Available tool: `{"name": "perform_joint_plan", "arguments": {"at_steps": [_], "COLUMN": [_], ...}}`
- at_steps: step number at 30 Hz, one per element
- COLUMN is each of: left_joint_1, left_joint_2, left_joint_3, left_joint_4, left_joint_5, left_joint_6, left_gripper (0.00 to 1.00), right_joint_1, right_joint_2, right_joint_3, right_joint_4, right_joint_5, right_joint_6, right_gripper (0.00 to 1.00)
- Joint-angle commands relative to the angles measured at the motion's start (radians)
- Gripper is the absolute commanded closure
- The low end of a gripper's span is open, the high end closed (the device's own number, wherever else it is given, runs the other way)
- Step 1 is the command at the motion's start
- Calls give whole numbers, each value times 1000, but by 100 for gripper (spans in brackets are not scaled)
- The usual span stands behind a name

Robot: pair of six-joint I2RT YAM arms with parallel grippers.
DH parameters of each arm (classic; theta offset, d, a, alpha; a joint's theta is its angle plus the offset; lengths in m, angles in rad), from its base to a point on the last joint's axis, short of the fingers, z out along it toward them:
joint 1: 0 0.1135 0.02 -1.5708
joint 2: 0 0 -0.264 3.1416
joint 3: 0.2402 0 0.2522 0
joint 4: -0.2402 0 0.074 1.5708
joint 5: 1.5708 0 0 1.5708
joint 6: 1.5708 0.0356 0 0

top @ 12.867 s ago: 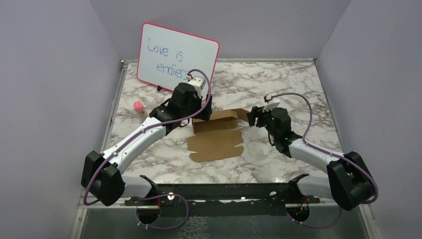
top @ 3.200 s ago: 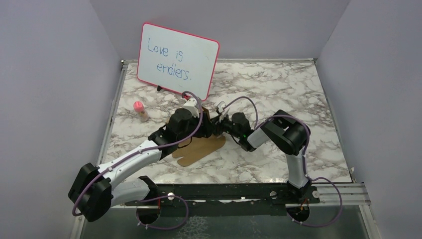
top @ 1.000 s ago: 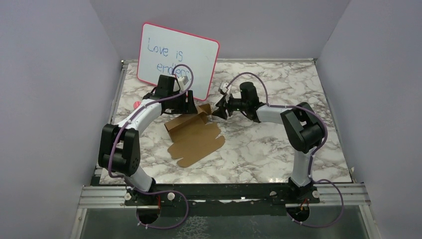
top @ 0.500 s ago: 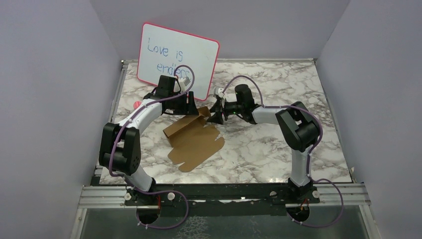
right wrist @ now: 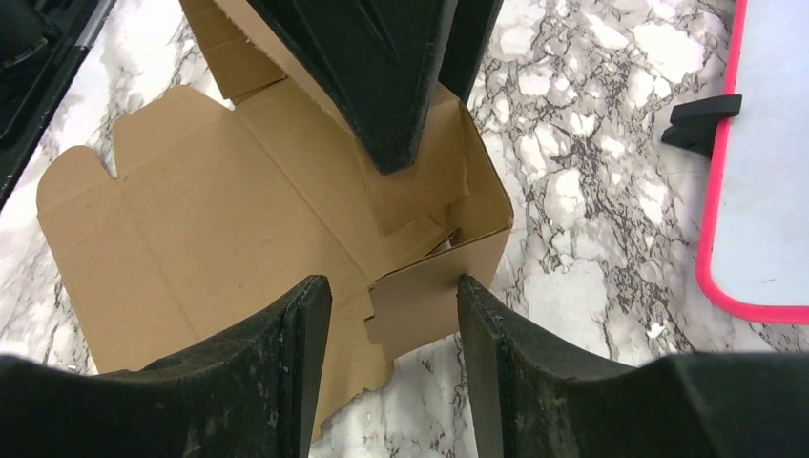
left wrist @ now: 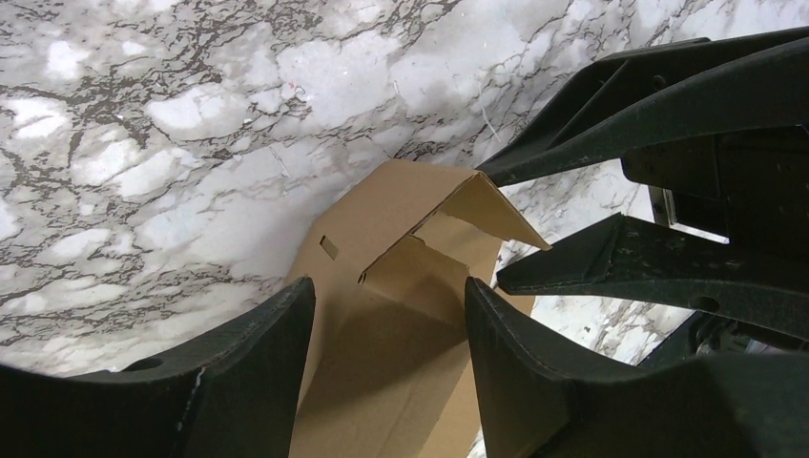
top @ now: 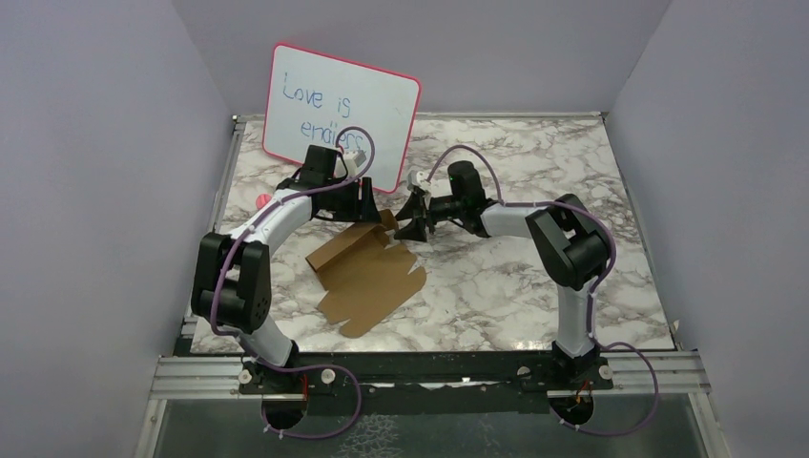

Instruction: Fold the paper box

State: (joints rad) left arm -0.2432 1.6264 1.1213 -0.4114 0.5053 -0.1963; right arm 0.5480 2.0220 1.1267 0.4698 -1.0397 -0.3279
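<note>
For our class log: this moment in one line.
paper box: far corner raised | left gripper: open over it | right gripper: open at corner

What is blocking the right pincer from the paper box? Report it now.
Nothing visible blocks it. The right pincer, jaws open, straddles the raised wall of the paper box. The left pincer reaches into the same corner from the opposite side.

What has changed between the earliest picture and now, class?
The paper box has slid left and turned. The left gripper and right gripper have moved farther out to its raised far end, jaws apart, nothing gripped. The whiteboard stayed put.
</note>
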Motion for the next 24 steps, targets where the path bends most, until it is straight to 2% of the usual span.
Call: {"name": "perform_joint_plan", "arguments": {"at_steps": [1, 3, 6, 12, 17, 24], "left_joint_1": [8, 8, 9, 7, -5, -67], "left_joint_2": [0, -24, -94, -220, -261, -262], "left_joint_3": [3, 5, 12, -29, -79, -113], "left_joint_4": [-23, -24, -35, -47, -68, -105], "left_joint_5": [14, -14, -91, -197, -221, -323], "left_joint_6": [24, 22, 9, -7, 9, 71], "left_gripper": [41, 41, 35, 21, 18, 15], "right_joint_1": [10, 7, 6, 12, 46, 103], "right_joint_2": [-1, -20, -50, -127, -203, -189], "right_joint_3": [6, -3, -14, -49, -158, -182], "right_joint_4": [-2, -14, -30, -32, 58, 96], "right_joint_5": [15, 42, 72, 271, 443, 582], "right_joint_6": [-15, -17, 1, 130, 214, 241], "right_gripper": [44, 44, 42, 42, 43, 47]}}
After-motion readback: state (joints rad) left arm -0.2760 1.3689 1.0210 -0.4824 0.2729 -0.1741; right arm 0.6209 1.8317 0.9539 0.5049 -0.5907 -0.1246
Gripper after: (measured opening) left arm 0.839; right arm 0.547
